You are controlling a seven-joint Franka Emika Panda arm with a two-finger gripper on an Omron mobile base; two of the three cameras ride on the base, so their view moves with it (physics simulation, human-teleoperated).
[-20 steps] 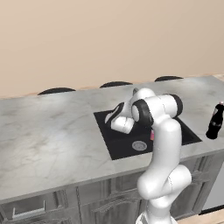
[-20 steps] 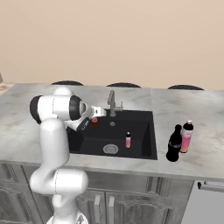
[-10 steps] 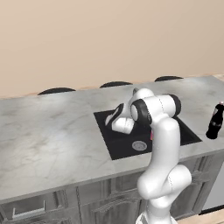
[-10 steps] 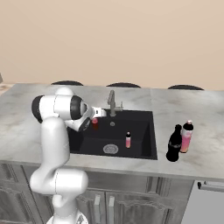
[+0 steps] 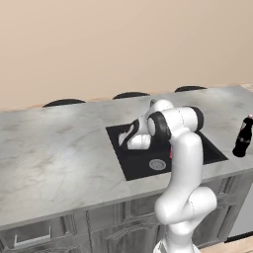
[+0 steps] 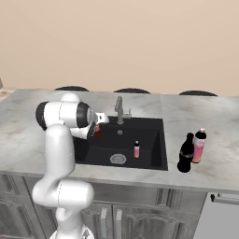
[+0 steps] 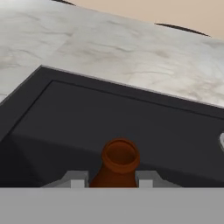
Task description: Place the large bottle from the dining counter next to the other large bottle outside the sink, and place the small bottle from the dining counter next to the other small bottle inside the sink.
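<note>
My jaws (image 7: 112,181) are closed tight on the small bottle (image 7: 117,164), pinching its brown neck from both sides, with the open mouth of the bottle right in front of my hand camera. I am holding it over the sink (image 7: 78,113), above the black basin floor and inside the rim. From the right base view, my hand sits at the left end of the sink (image 6: 156,140), and a sliver of the small bottle (image 6: 97,130) with its red label peeks out beside my wrist (most of it is hidden behind my own arm). The other small bottle (image 6: 137,149), the pale pink one, stands upright on the basin floor, near the drain and apart from what I am carrying. The faucet (image 6: 119,108) rises at the back edge of the sink. Out on the tabletop (image 6: 214,116) to the right of the basin, the large bottle (image 6: 186,153) and the other large bottle (image 6: 199,145) stand upright just beside each other, 2 tall bottles as a pair.
</note>
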